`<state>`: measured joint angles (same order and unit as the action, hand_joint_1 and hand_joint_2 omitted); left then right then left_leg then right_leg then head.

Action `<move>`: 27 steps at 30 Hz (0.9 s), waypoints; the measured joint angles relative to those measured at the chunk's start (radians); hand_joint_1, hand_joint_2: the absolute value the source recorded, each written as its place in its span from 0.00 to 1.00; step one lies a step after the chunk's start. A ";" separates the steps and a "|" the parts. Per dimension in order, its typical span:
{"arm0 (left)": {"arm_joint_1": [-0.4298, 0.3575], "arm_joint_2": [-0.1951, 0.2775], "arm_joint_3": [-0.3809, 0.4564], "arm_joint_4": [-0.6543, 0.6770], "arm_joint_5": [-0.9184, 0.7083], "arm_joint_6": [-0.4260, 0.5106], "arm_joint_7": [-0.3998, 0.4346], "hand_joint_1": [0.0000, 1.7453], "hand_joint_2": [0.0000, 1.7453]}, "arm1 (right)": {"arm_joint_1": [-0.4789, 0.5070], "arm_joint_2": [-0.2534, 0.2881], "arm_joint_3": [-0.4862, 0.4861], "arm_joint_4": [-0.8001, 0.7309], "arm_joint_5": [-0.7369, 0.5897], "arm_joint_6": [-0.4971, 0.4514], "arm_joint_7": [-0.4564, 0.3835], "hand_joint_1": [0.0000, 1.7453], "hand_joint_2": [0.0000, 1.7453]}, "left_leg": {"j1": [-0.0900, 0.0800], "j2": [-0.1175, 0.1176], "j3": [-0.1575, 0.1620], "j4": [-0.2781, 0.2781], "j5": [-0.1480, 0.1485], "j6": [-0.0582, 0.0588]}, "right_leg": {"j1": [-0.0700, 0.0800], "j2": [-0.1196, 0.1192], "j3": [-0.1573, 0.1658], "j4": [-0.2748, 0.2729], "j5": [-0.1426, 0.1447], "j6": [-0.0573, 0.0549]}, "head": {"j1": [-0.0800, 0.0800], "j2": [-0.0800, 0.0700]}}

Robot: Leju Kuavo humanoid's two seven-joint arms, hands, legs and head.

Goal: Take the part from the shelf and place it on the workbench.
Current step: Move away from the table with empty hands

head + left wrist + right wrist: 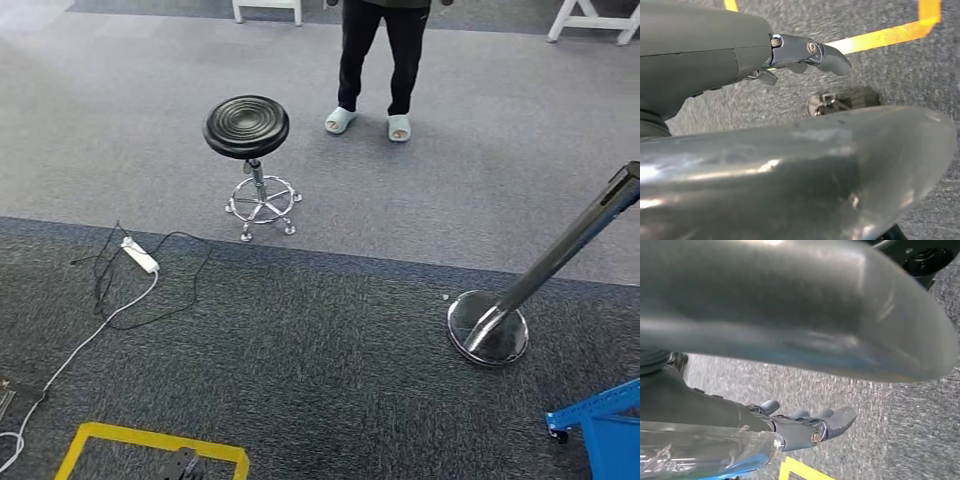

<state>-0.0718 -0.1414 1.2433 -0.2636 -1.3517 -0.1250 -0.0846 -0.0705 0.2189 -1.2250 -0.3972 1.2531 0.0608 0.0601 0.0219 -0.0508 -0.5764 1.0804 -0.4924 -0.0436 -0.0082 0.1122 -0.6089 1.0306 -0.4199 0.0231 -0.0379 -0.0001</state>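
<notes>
1. Your task reads as barely begun. The head view looks down on grey carpet (317, 330), with only a corner of the shelf in view and no desk in front of you, so both the pick and the placement look to be still ahead.

2. Where the part is: I cannot tell you. None of the views gives you anything that can be named as the part. The same goes for its looks: shape, colour and finish are unknown from here, so leave handling questions until you have it in sight.

3. Your left hand (791, 55) hangs over the carpet near a strip of yellow floor tape (881, 36). Its fingers (828, 55) are stretched out and lie apart, and nothing sits in them.

4. Your right hand (806, 427) is much the same: fingers extended, loosely spread, holding nothing, with a corner of yellow tape on the floor beyond it.

5. Around you in the head view:
   - a black round stool (247, 128) on a chrome wheeled base;
   - a person (381, 60) standing beyond it, well apart from you;
   - a white power strip (140, 255) with dark cables trailing over the carpet;
   - a tilted pole on a shiny disc base (487, 328);
   - the shelf's blue frame (600, 425) at the lower corner;
   - a yellow taped rectangle (151, 440) close to your feet.

6. My judgement: you will need to turn or walk until the shelf comes fully into view before anything else counts.
</notes>
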 joint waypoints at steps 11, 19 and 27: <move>0.001 -0.008 0.009 0.000 0.035 0.028 -0.092 0.00 0.00 | 0.003 -0.001 -0.016 0.000 -0.016 -0.004 0.016 0.00 0.00 | -0.014 0.082 0.035 -0.079 0.018 0.050 | -0.002 -0.105 -0.159 0.289 -0.135 0.043 | 0.014 0.000; -0.008 -0.010 0.007 0.000 0.045 0.026 0.008 0.00 0.00 | 0.000 -0.004 -0.014 0.000 0.019 0.008 -0.002 0.00 0.00 | -0.019 0.165 0.066 -0.085 -0.002 0.019 | 0.013 -0.165 0.007 0.005 -0.017 0.012 | 0.011 0.000; -0.001 -0.008 -0.003 0.000 0.029 0.017 -0.029 0.00 0.00 | -0.002 -0.006 -0.016 0.000 0.008 -0.002 0.029 0.00 0.00 | -0.011 0.054 -0.080 0.197 -0.120 -0.004 | 0.001 -0.057 0.016 -0.015 -0.004 -0.012 | 0.001 0.000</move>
<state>-0.0728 -0.1495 1.2406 -0.2636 -1.3228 -0.1077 -0.1133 -0.0726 0.2125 -1.2410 -0.3967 1.2607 0.0587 0.0892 0.0106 0.0036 -0.6565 1.2778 -0.6120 -0.0480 -0.0075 0.0547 -0.5931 1.0158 -0.4236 0.0107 -0.0367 0.0000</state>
